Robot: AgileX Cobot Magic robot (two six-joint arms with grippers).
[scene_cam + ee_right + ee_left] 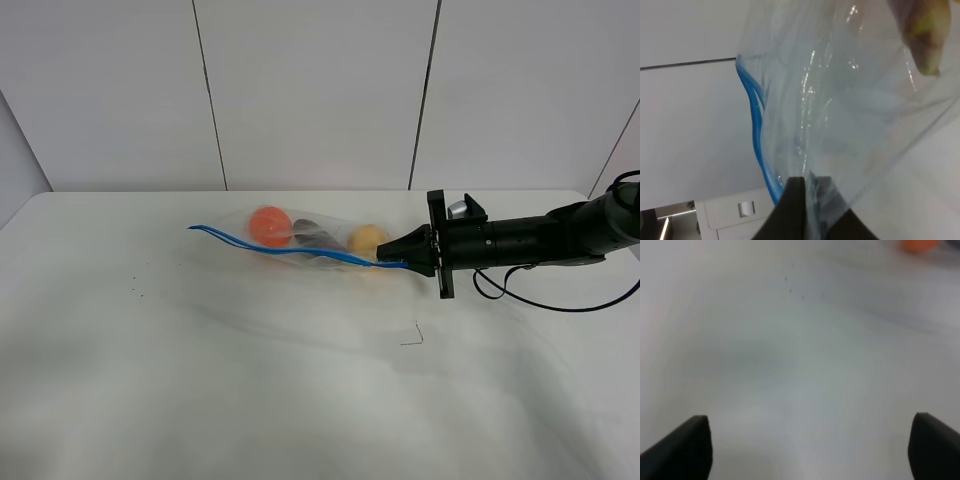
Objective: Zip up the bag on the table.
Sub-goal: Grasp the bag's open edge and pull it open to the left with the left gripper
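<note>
Bare table (250, 390) up front; bag (300, 238) farther back, pinched at its right end.
Dark specks (133, 290) and a thin bent mark (412, 338) dot the near surface. My right gripper (385, 257) clamps the blue zipper strip (290, 250), beside the yellow item (367, 240); an orange ball (269, 226) shows through. My left gripper (810, 447) hangs spread wide, holding nothing.

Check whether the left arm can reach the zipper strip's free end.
Likely yes: the left pincer hangs open over the table, the blue zipper strip has its free end uncovered, and the right pincer clamps the bag only at the opposite end.
</note>
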